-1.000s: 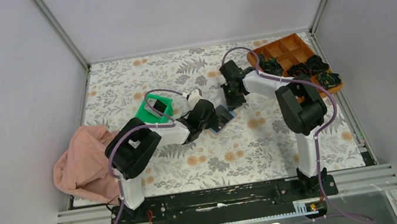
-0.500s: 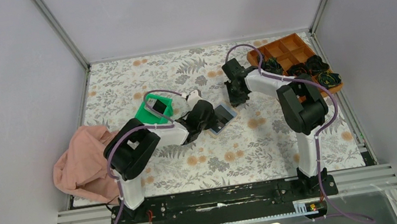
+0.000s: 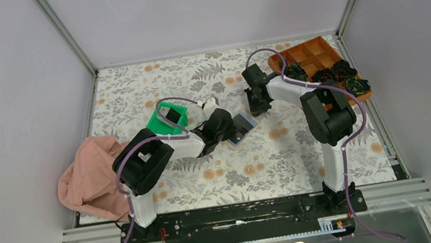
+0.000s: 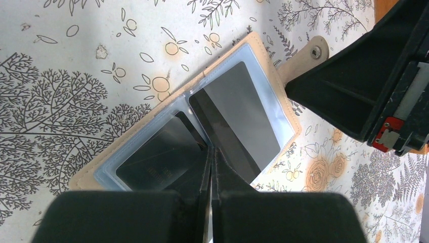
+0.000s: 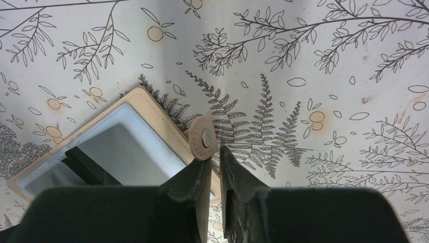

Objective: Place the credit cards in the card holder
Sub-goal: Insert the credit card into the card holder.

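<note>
The tan card holder (image 3: 243, 122) lies open on the floral mat, blue-grey inner face up. In the left wrist view its rim (image 4: 283, 93) frames two clear pockets, each with a dark credit card: one on the left (image 4: 152, 159), one on the right (image 4: 243, 116). My left gripper (image 4: 212, 151) is shut, its tips at the fold between the cards; in the top view it (image 3: 232, 129) is at the holder's left edge. My right gripper (image 5: 215, 149) is shut and empty, just beside the holder's tab (image 5: 203, 143) and above the holder's rim (image 5: 162, 114); in the top view it (image 3: 256, 106) is just beyond the holder.
A green tray (image 3: 164, 121) stands left of the left wrist. An orange-brown compartment box (image 3: 312, 55) with dark rosette lumps (image 3: 336, 72) is at the back right. A pink cloth (image 3: 89, 179) lies at the left edge. The right gripper's body (image 4: 364, 86) looms near the tab.
My right gripper has drawn back a little, to the right, off the holder. The holder's right leaf now lies flat and uncovered. The left arm has barely moved.
</note>
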